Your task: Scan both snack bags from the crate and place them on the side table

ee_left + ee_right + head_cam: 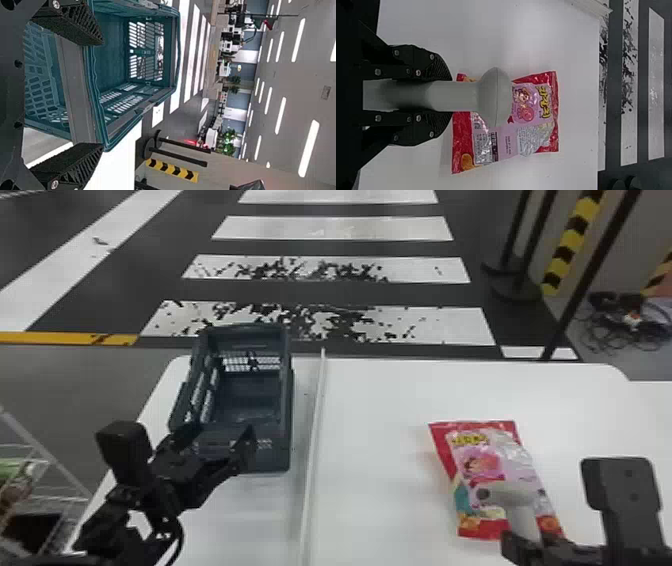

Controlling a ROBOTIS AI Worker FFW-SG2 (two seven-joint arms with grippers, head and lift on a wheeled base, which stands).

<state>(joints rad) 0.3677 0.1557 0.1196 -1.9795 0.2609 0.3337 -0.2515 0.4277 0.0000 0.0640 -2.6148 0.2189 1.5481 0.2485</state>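
In the head view, the left gripper (215, 450) is at the near end of the dark crate (287, 415); the crate's visible inside holds no bag. The left wrist view has the left gripper (101, 95) with fingers spread apart, facing the crate (71, 87). My right gripper (522, 542) is low at the right of the head view, shut on a grey handheld scanner (520, 502). Behind the scanner, a red and pink snack bag (480, 460) lies flat on the white table. From the right wrist, the gripper (443, 96) clasps the scanner's handle (455, 96) above the bag (530, 109).
A thin raised white divider (315, 415) runs along the white table (375, 400) between crate and bag. A wire rack (45, 470) stands at the lower left. Black posts and a yellow-black striped bar (570, 245) are beyond the table at the right.
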